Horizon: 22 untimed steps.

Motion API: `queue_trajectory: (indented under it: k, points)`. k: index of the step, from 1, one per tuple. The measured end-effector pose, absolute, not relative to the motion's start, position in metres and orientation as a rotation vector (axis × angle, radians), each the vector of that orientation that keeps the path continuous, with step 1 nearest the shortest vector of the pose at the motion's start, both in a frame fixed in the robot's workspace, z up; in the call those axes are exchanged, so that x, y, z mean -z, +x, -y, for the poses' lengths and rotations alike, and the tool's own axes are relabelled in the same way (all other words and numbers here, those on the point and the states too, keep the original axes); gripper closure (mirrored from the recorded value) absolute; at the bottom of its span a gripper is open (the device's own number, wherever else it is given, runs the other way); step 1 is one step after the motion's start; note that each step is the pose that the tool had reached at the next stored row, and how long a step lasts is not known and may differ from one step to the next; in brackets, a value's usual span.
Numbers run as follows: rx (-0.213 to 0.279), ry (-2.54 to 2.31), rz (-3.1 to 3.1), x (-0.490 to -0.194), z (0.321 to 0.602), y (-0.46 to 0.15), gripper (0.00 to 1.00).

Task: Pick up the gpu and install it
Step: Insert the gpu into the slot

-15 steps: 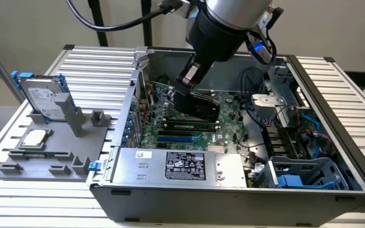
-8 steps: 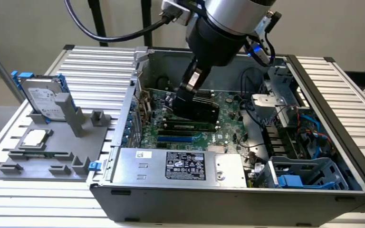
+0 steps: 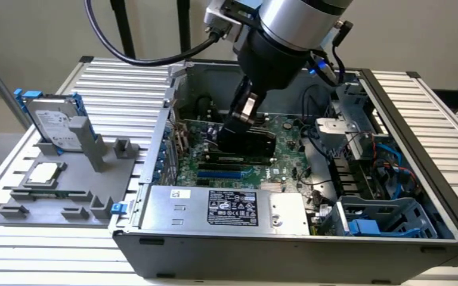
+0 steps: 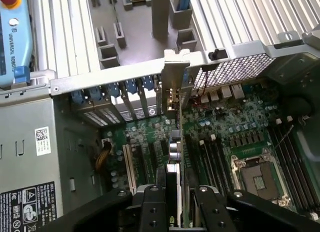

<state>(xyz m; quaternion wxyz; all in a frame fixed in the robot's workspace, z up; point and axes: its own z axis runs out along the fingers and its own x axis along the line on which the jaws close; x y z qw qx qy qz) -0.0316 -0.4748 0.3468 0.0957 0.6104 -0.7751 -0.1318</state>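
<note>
because the gpu (image 4: pixel 173 157), standing on edge over the motherboard (image 4: pixel 235 127) with its silver bracket (image 4: pixel 176 74) at the case's rear slots (image 4: pixel 122 89), is likely light, stiff and fragile, the fingers (image 4: pixel 206 212) clamped flat on both faces near its upper edge seem the safest hold

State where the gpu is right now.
In the exterior view the gpu is inside the computer case, held on edge by the gripper over the motherboard, its bracket at the rear slot wall.
</note>
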Motion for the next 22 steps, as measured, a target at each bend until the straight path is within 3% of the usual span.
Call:
queue_trajectory:
  k: [22]
  points:
    - [0.440,1.970,2.172,-0.337,0.472,-0.016,1.00]
